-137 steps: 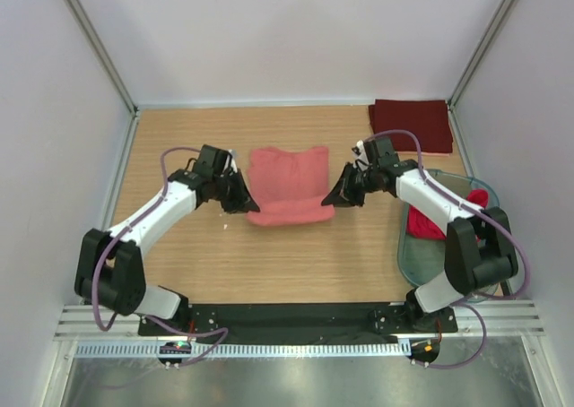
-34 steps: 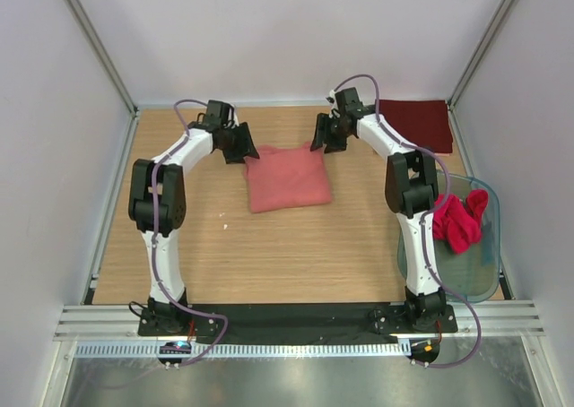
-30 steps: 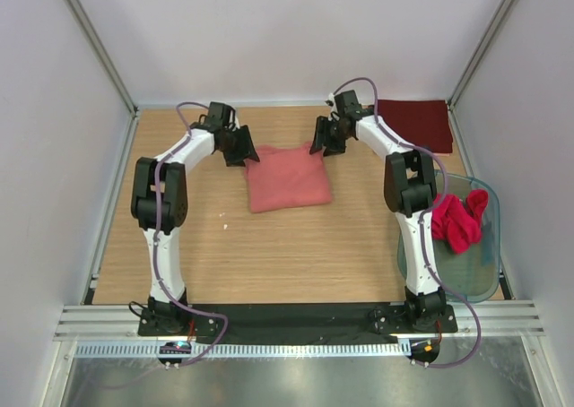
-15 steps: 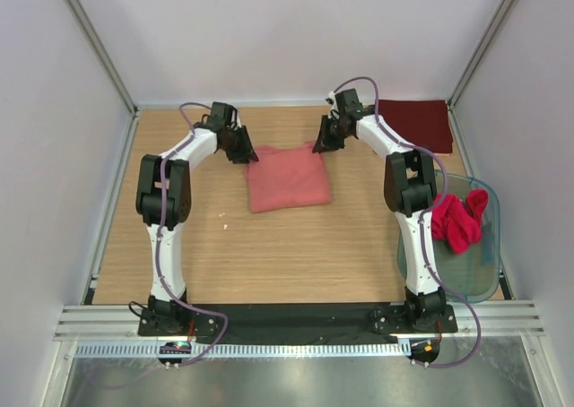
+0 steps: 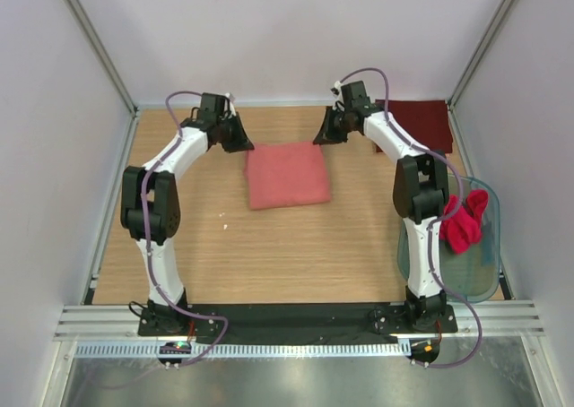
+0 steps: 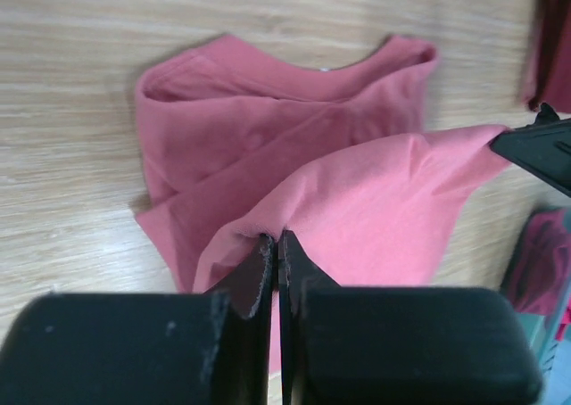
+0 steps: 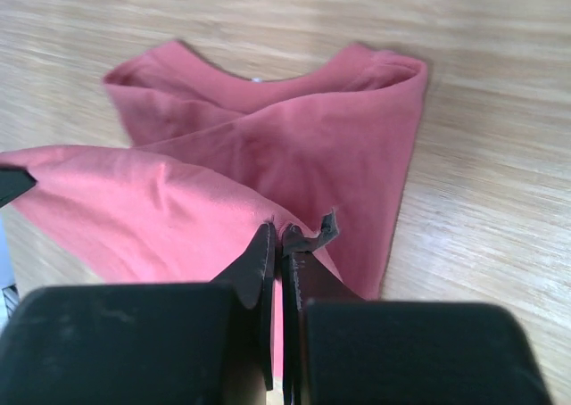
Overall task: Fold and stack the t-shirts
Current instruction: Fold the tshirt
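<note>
A salmon-pink t-shirt (image 5: 285, 176) lies folded in the middle of the table. My left gripper (image 5: 242, 143) is shut on its far left corner (image 6: 268, 218), and my right gripper (image 5: 321, 140) is shut on its far right corner (image 7: 268, 210). The top layer of cloth is raised and stretched between the two grippers, above the folded part (image 6: 241, 128) and its neckline (image 7: 259, 84). A dark maroon t-shirt (image 5: 417, 125) lies folded flat at the back right. A brighter red-pink t-shirt (image 5: 460, 223) sits crumpled in the tub.
The translucent greenish tub (image 5: 448, 268) stands at the right edge, beside the right arm's base. White walls with metal posts close in the back and both sides. Bare wooden table (image 5: 269, 255) lies in front of the salmon shirt.
Both grippers have closed on the salmon shirt's far corners and shifted far toward the back wall, lifting the top layer. The shirt now lies squarer.
</note>
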